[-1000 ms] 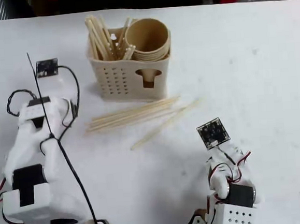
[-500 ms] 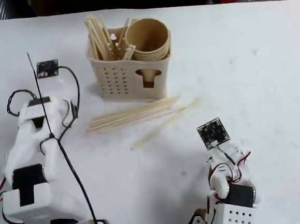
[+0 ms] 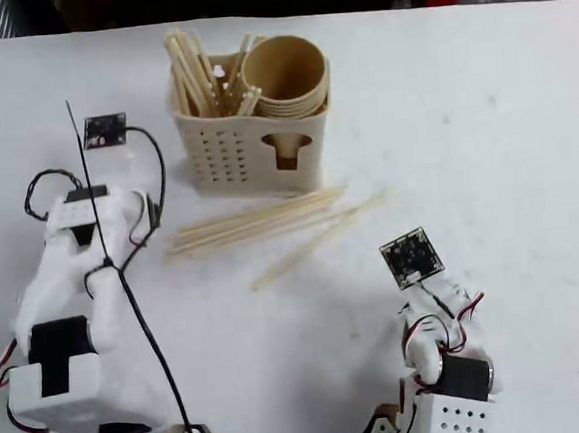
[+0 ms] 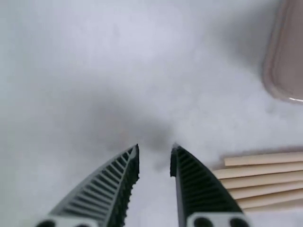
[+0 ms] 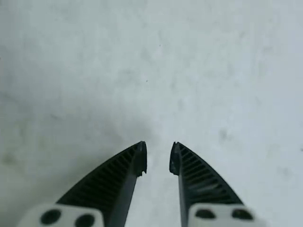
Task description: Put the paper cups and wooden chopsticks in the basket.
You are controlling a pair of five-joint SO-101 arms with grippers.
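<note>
White desk (image 3: pixel 522 108): basket (image 3: pixel 227 159), upper centre, holds paper cups (image 3: pixel 289 76); loose chopsticks (image 3: pixel 260 222) lie below it. I see both arms' jaws slightly spread, empty.

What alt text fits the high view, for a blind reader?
A beige basket holding stacked paper cups and wooden chopsticks stands on a white table, with loose chopsticks lying in front of it. The left arm and right arm sit nearer the camera.

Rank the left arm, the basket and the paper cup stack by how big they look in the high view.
1. Left arm, though it likely rises nearer the camera.
2. Basket.
3. Paper cup stack.
</note>
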